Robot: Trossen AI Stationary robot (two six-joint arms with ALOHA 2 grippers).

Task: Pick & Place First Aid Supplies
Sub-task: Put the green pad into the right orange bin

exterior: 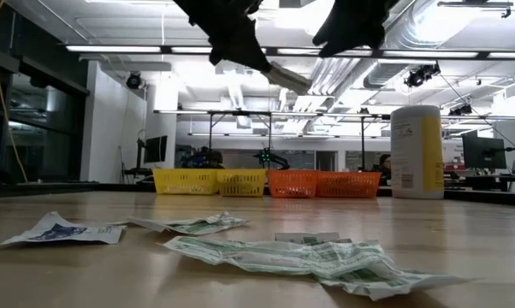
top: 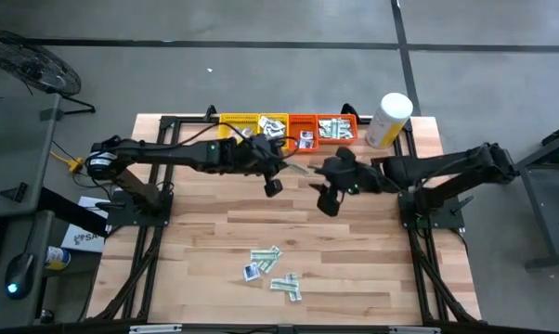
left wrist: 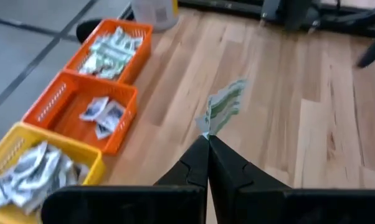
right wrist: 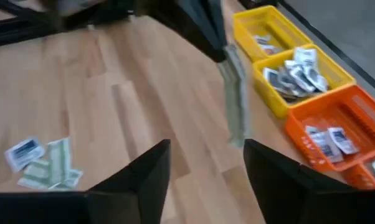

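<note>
Left gripper [left wrist: 207, 144] clamped on one end of a green-and-white strip packet [left wrist: 222, 109], hanging mid-air near the far trays [left wrist: 81, 102] — right gripper [right wrist: 206, 155] spread wide, empty, close beside it. Looks featherlight and limp, slippery paper — best pinched flat by an end or edge.

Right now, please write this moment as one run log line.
left claw: shut on green strip, above table | right claw: open, facing strip | loose packets: on table

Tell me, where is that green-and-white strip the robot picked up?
The strip hangs pinched in the left gripper, above the table's middle, just in front of the orange trays, with the open right gripper facing it.
</note>
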